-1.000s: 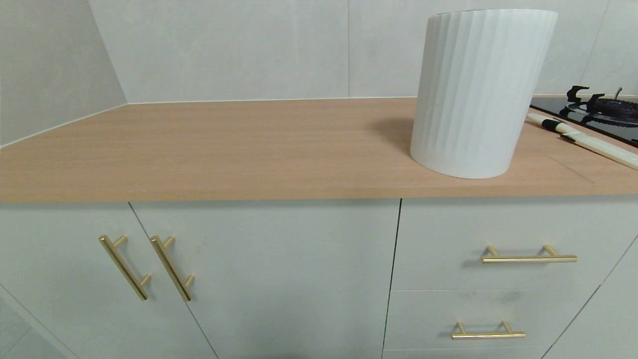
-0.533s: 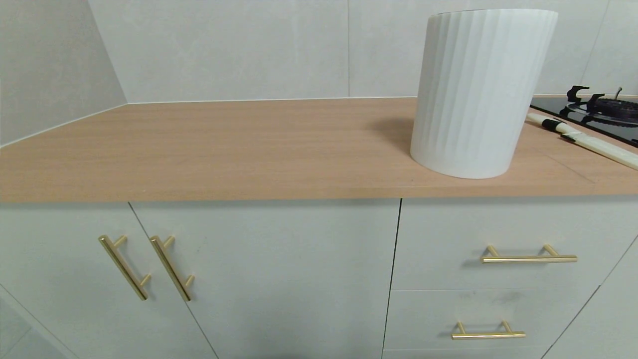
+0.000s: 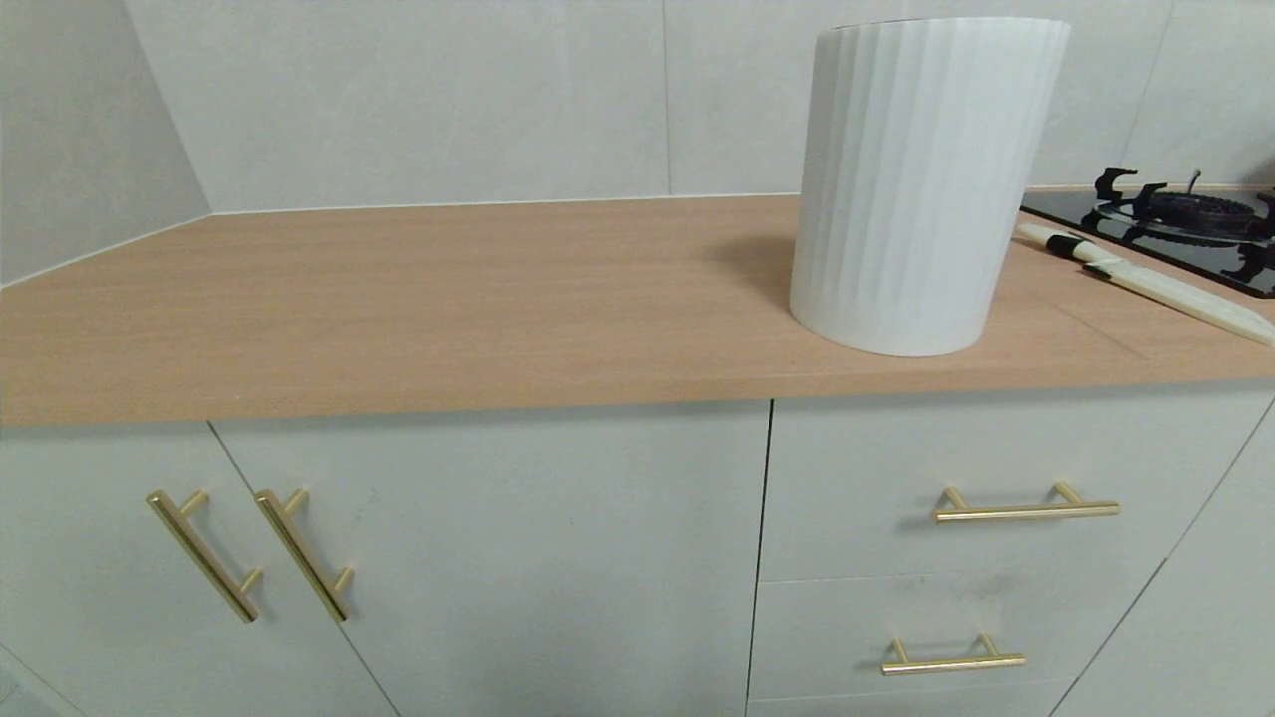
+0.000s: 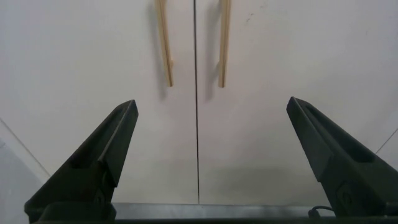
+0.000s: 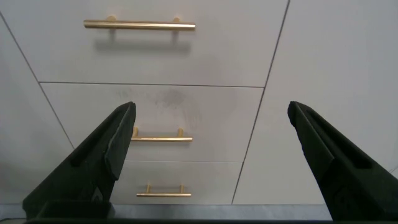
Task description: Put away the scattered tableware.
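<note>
A tall white ribbed holder (image 3: 921,184) stands on the wooden countertop (image 3: 448,289), right of centre in the head view. A white knife with a black band (image 3: 1146,279) lies flat on the counter to its right. My left gripper (image 4: 208,118) is open, low down, facing a pair of white cabinet doors with two gold handles (image 4: 165,40). My right gripper (image 5: 211,118) is open too, facing the white drawer fronts and their gold handles (image 5: 140,25). Nothing is between either gripper's fingers.
A black gas hob (image 3: 1175,224) sits at the counter's far right. Tiled walls close the back and the left corner. Below the counter are cabinet doors (image 3: 478,558) on the left and stacked drawers (image 3: 996,478) on the right.
The whole head view has shifted, so everything sits further left in the picture: the camera moved. The holder and knife have not moved on the counter.
</note>
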Robot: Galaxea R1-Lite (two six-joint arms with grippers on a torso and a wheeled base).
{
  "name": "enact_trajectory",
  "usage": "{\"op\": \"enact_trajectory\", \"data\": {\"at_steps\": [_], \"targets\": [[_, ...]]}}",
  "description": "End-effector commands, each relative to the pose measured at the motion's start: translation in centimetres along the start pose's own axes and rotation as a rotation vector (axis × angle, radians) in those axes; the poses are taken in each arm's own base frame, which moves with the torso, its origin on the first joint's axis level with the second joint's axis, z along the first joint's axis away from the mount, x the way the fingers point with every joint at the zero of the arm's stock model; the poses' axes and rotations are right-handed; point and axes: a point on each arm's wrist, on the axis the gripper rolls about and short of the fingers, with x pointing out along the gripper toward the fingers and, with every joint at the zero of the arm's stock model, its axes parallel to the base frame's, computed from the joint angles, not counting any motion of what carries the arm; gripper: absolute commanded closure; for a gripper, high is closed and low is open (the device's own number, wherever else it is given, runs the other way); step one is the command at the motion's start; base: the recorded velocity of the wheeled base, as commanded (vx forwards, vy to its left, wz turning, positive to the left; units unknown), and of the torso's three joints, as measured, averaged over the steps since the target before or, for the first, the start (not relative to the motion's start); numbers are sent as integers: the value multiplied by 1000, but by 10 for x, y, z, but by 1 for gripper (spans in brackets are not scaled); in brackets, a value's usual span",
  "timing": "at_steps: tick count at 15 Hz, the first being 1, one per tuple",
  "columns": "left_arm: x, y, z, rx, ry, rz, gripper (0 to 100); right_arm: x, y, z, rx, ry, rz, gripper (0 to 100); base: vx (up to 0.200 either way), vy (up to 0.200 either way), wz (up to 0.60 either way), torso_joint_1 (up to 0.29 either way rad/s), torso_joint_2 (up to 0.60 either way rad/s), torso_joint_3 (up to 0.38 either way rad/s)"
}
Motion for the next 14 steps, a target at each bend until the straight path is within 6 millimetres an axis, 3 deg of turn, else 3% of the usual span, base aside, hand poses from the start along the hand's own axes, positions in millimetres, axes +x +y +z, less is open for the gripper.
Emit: {"op": "enact_trajectory", "data": {"at_steps": [1, 6, 13, 14], "targets": [[0, 0, 0, 0, 1, 1, 0, 0, 0, 0, 0, 1, 0, 0, 0, 0, 0, 0, 0, 0], [0, 0, 0, 5, 1, 1, 0, 0, 0, 0, 0, 1, 0, 0, 0, 0, 0, 0, 0, 0], [0, 0, 0, 3, 3, 1, 0, 0, 0, 0, -2, 1, 0, 0, 0, -200, 0, 1, 1, 2], [0, 0, 0, 0, 2, 1, 0, 0, 0, 0, 0, 1, 0, 0, 0, 0, 0, 0, 0, 0]]}}
